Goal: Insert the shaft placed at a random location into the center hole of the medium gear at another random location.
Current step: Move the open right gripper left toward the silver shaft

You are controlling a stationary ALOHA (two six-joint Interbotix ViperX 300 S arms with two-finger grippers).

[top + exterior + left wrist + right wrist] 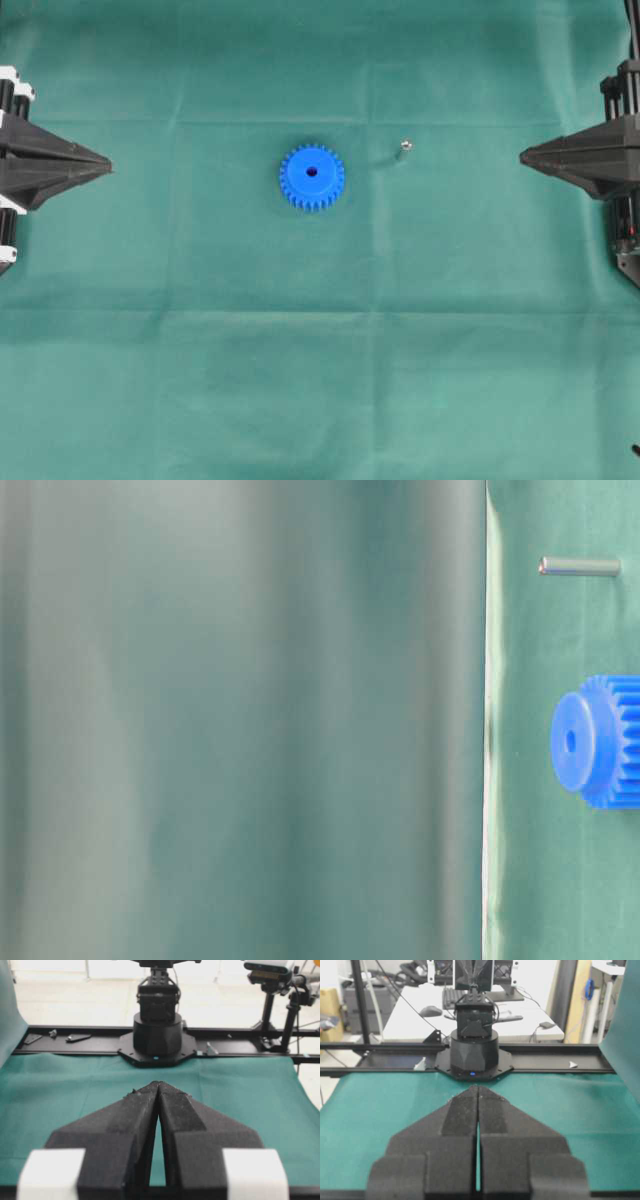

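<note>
fingers [142, 1110] of our left gripper [108, 163] are clenched on nothing, as are our right gripper [522, 155] ones; the medium gear [312, 177] lies mid-worktop [320, 380], the shaft [405, 148] near its right.

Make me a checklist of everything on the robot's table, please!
Surface: green cloth, creased, covering the table.
Job's things: blue gear lying flat near the middle, center hole empty; small silver shaft apart from it, on the right arm's side.
Clutter: nothing seen.
Grippers: left gripper and right gripper both shut, holding nothing, at opposite edges.
Cables: dark cables behind the right arm's view.
Surroundings: desk with monitor, black rail.
</note>
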